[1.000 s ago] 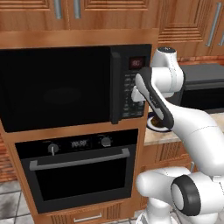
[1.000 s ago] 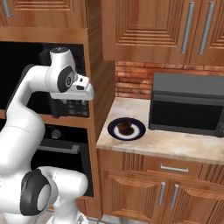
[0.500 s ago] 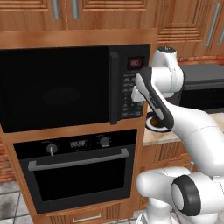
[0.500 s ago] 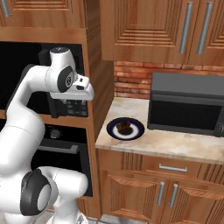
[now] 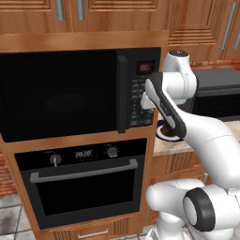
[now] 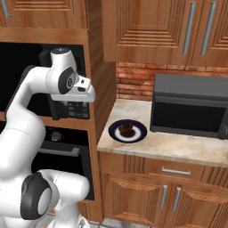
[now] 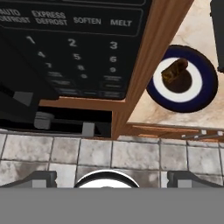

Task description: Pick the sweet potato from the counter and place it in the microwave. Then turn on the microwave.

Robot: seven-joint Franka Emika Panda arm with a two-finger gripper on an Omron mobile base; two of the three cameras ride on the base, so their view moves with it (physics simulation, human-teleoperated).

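Nothing has moved since a moment ago. The tool (image 7: 107, 181) has its fingers spread wide, holds nothing, and sits close to the microwave (image 5: 70, 93) buttons. The sweet potato (image 6: 126, 130) lies on a blue-rimmed plate (image 6: 139, 133) on the surface (image 6: 178, 147) beside it.

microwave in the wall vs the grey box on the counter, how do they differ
The microwave is built into wooden cabinetry above the oven; the grey box stands on the counter. The microwave is wider, black, with a lit red display; the box is smaller, dark grey. Both have dark doors, shut.
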